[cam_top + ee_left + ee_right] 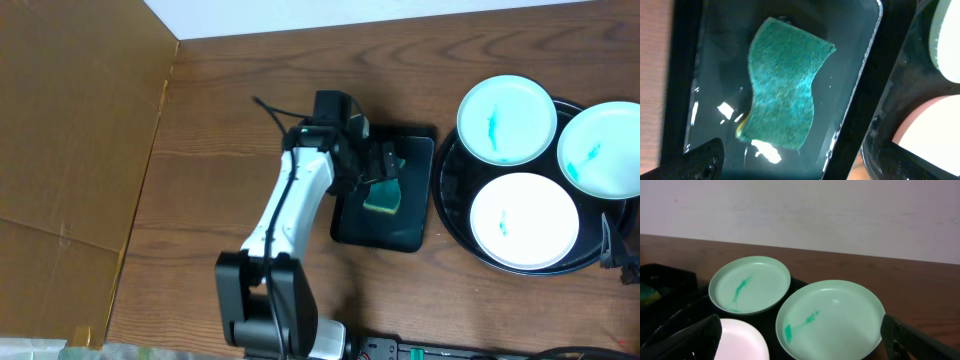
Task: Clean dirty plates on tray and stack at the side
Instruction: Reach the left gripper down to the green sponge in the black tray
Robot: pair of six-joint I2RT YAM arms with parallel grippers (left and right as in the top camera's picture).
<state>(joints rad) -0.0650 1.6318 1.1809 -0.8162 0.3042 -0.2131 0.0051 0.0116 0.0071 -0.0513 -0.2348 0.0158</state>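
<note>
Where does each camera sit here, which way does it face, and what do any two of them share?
Overhead: above the table, looking straight down; shows the left arm over the rectangular tray, and the round tray with three plates.
Left wrist: above the sponge, facing down; own fingers in both bottom corners.
Right wrist: low beside the round tray, facing across the plates towards the wall; own fingers in both bottom corners.
Shared: the plates show in all three.
</note>
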